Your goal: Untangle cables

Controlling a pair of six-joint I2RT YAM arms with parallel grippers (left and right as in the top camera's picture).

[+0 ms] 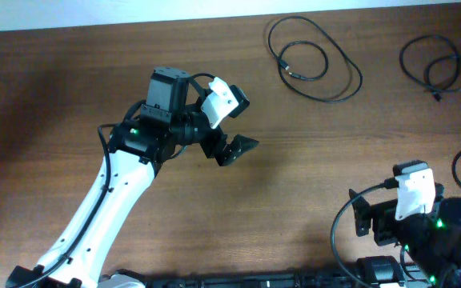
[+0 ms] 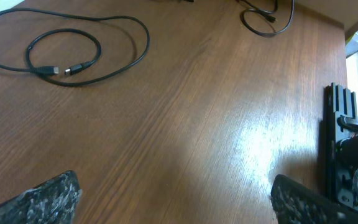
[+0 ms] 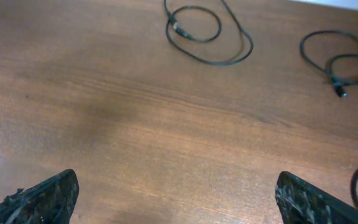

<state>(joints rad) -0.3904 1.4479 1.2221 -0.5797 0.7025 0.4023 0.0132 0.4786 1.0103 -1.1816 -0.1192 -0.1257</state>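
A black cable lies in loose loops at the back centre of the wooden table; it also shows in the left wrist view and the right wrist view. A second looped black cable lies apart from it at the back right and shows in the right wrist view. My left gripper is open and empty above bare wood, short of the first cable. My right gripper is open and empty at the front right, far from both cables.
A third black cable curls at the right edge, partly out of view. The right arm's base and its own black wiring sit at the front right corner. A black rail runs along the front edge.
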